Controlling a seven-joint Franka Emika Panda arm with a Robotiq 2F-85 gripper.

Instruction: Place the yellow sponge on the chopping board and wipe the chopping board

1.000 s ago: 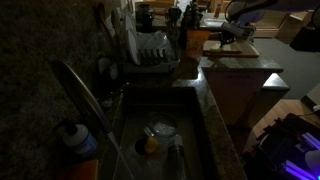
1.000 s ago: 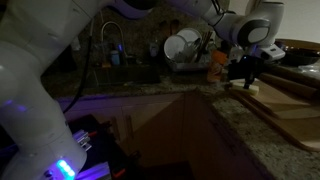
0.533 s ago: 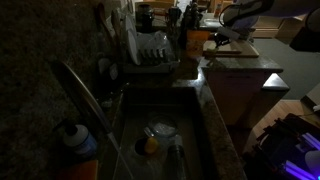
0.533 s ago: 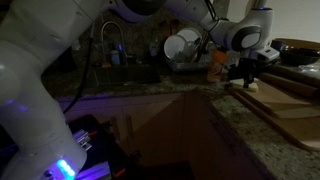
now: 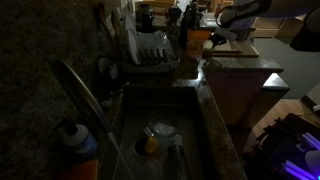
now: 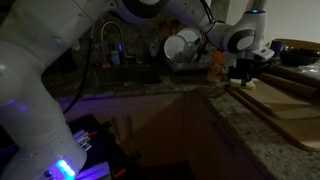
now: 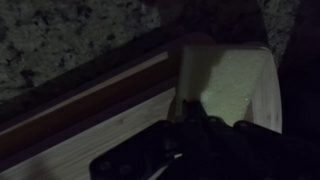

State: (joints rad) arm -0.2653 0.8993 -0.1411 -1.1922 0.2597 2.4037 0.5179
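Dull-yellow soft rectangular sponge [image 7: 225,85] sits at the tip of the dark Robotiq gripper [image 7: 200,128], whose fingers look pinched together on its near edge, though the gloom makes that hard to be sure of. It lies over the edge of the pale tan wood-look chopping board [image 7: 90,140], beside the dark speckled granite countertop [image 7: 70,30]. In both exterior views the gripper [image 5: 218,38] [image 6: 247,70] hangs low at the board's [image 5: 240,50] [image 6: 290,100] end; whether sponge and board touch, I cannot tell
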